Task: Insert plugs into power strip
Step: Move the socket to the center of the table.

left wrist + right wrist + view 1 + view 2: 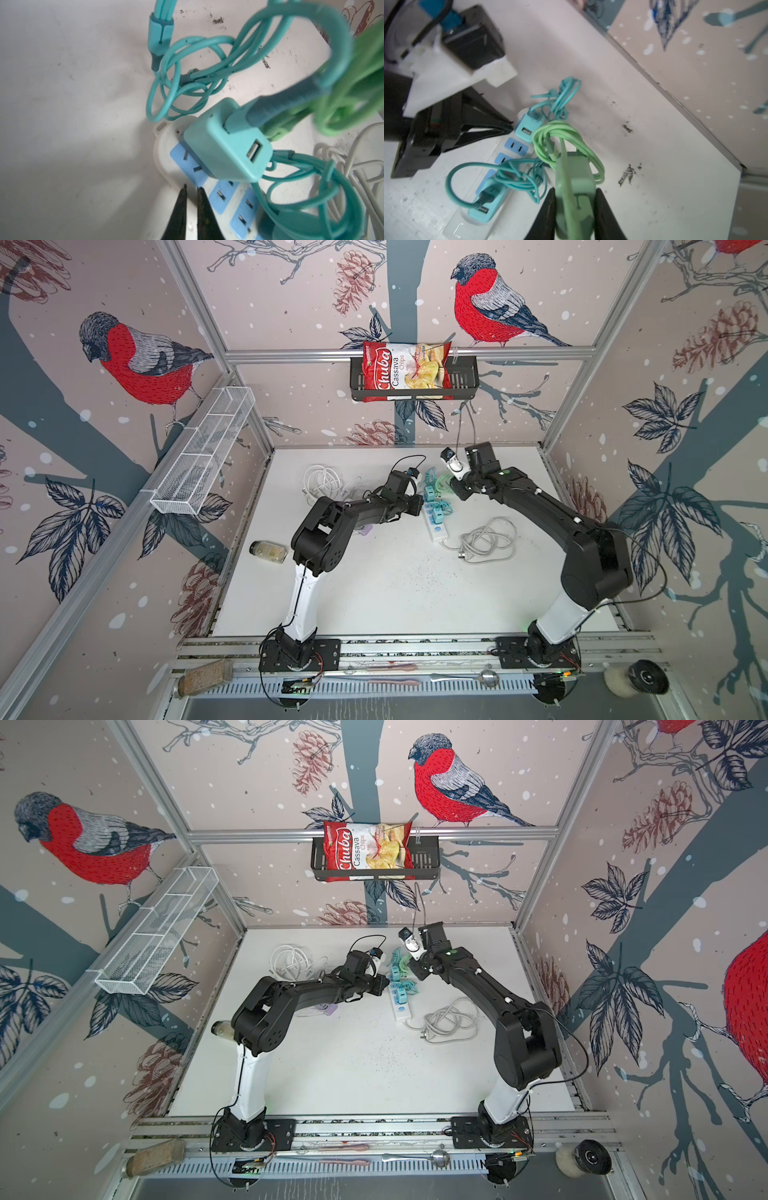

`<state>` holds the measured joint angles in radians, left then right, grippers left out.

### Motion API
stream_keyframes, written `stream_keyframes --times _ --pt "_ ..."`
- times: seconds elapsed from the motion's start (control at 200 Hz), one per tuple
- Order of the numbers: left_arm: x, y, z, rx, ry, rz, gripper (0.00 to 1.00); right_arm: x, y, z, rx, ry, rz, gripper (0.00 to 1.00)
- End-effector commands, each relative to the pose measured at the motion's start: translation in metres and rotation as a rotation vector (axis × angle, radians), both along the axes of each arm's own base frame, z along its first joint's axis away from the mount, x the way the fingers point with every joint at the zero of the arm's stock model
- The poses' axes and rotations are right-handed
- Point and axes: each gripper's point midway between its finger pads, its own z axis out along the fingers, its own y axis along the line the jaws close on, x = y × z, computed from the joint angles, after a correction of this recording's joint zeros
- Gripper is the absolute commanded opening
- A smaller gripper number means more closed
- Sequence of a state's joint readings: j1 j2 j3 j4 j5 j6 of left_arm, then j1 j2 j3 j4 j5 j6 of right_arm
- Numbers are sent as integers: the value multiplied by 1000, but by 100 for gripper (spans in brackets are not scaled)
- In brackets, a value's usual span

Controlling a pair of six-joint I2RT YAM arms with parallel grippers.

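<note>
My right jaws pinch the mint plug [573, 199] by two opposite sides, with its green cable [562, 141] bundled in loops against it. In both top views this plug is near the far end of the strip [438, 533], on its right. I cannot tell whether it touches anything there. My left jaws are pressed almost together with nothing between them, their tips over the strip's white rim just beside the end socket.

The strip lies on the counter [374, 593] between my arms and holds two plugs. One teal plug [218, 149] sits in the end socket, with a cable plugged in beside a bare USB port. The other teal plug [485, 207] sits further along, and blue sockets [517, 147] show between them. Their teal cables [182, 83] lie in loose coils on and beside the strip. The strip's grey cord [488, 541] is coiled on the counter to its right. White cables [322, 481] lie coiled at the counter's far left, but I cannot make out their plugs.

On the back wall a black basket [465, 381] holds a red chips bag [405, 369] that stands taller than its rim. A mesh basket [199, 452] with dividers hangs on the left wall. A small jar [269, 551] with pale contents lies on the counter beside my left arm. A long jar [203, 676] with brown contents lies on the front rail.
</note>
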<state>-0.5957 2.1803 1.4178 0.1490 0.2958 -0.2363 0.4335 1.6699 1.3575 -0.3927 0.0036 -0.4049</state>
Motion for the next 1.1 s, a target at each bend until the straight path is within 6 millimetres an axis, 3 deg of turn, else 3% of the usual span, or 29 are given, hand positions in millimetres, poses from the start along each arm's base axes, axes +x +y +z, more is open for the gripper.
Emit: stream_keyframes --times 0.0,0.175,0.38,0.52,0.7,0.815,0.951,1.031,1.096 --pt "-19 -12 -24 45 92 -73 13 3 -3 14 82 -34 -45 0" --pt "-29 -37 -31 23 118 -132 12 -8 -13 13 62 3 -69 0" --pt "-58 -65 -33 -4 153 -212 12 -16 -23 1 13 78 -109 0" --pt "-70 -55 -29 -3 165 -205 12 -13 -40 -1 -13 72 -220 0" --pt "-78 -39 -21 12 152 -191 11 -10 -21 37 141 5 -140 0" --pt "-70 -27 0 -42 122 -149 11 -1 -14 61 176 -31 -135 0" --pt "-63 -10 25 -70 76 -106 11 14 -21 86 203 -127 -195 0" --pt "-63 -5 35 -81 60 -101 11 22 -24 87 192 -176 -222 0" --pt "-64 -2 39 -72 51 -95 11 28 -27 75 165 -151 -254 0"
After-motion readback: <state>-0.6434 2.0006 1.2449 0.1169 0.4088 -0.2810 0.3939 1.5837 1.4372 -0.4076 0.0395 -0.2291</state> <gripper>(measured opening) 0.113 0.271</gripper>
